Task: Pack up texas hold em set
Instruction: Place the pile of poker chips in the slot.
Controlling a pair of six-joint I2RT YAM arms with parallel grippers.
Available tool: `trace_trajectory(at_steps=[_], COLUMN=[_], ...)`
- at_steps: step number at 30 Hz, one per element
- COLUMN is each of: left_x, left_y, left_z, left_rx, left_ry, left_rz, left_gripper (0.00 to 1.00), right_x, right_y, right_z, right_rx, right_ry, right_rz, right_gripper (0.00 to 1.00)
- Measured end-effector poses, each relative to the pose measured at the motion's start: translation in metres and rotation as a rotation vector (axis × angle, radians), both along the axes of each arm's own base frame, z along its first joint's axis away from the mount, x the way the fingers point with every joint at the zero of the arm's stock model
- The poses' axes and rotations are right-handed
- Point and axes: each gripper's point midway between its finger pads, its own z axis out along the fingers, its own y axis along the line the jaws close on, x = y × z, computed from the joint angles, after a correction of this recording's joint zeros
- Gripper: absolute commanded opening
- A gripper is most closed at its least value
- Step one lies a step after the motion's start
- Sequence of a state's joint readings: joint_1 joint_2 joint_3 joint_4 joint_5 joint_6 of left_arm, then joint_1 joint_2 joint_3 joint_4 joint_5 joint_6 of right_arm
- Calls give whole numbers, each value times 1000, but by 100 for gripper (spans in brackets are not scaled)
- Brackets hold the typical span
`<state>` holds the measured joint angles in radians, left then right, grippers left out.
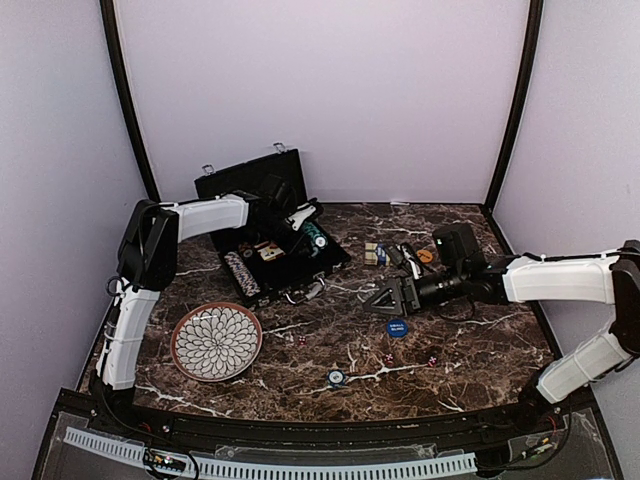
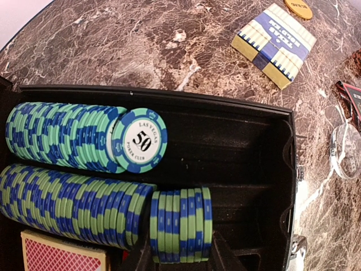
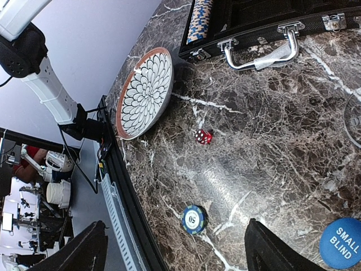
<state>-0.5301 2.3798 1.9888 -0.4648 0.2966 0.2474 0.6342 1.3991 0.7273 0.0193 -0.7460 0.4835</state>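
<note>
Two long rows of striped poker chips [image 2: 56, 132] lie on edge in the black briefcase [image 1: 250, 190]. The case sits open at the back left of the desk [image 1: 480, 330], with its lid raised toward the wall, its long axis roughly left to right and its handle [image 3: 262, 51] facing the near side. The rows run across the case toward the handle wall. The end chip [image 2: 139, 140] of one row is turned flat-on and reads 50.

The left hand [image 2: 181, 251] is inside the case, clamped end to end on a short stack of chips [image 2: 181, 223] in line with the second row, beside a red-backed card deck [image 2: 62, 254]. A boxed deck [image 2: 274, 45] lies diagonally on the marble beyond the case.

The right hand [image 3: 175, 237] hovers low over mid-desk, fingers wide apart and holding nothing. A loose 50 chip [image 3: 194, 219] lies below it, and a blue small-blind button [image 3: 341, 243] lies to one side. A red die [image 3: 203, 136] lies farther on, toward the patterned plate [image 3: 144, 93].
</note>
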Motion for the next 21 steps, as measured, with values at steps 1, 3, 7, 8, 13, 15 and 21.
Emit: trace_trajectory(at_steps=[1,3,7,8,13,15,21], left_x=[0,0,-1,-1,-1,-1,-1], left_y=[0,0,0,0,0,0,0], left_z=[0,0,0,0,0,0,0], left_rx=[-1,-1,-8,-10,-12,-12,-13], left_ry=[0,1,8,9,11,11,13], left_rz=[-1,-1,-4,-5,-7,-7,-4], left_gripper=[33,34,36,36,35,35,35], right_x=[0,0,-1,-1,-1,-1,-2], right_y=[0,0,-1,-1,-1,-1,0], right_z=[0,0,-2,-2,-2,-2,-4], right_rx=[1,1,-1,-1,-2,-2,-3], right_ry=[0,0,3,4,5,5,12], right_rz=[1,1,1,1,2,2,5], right_gripper=[85,85,86,86,86,86,86])
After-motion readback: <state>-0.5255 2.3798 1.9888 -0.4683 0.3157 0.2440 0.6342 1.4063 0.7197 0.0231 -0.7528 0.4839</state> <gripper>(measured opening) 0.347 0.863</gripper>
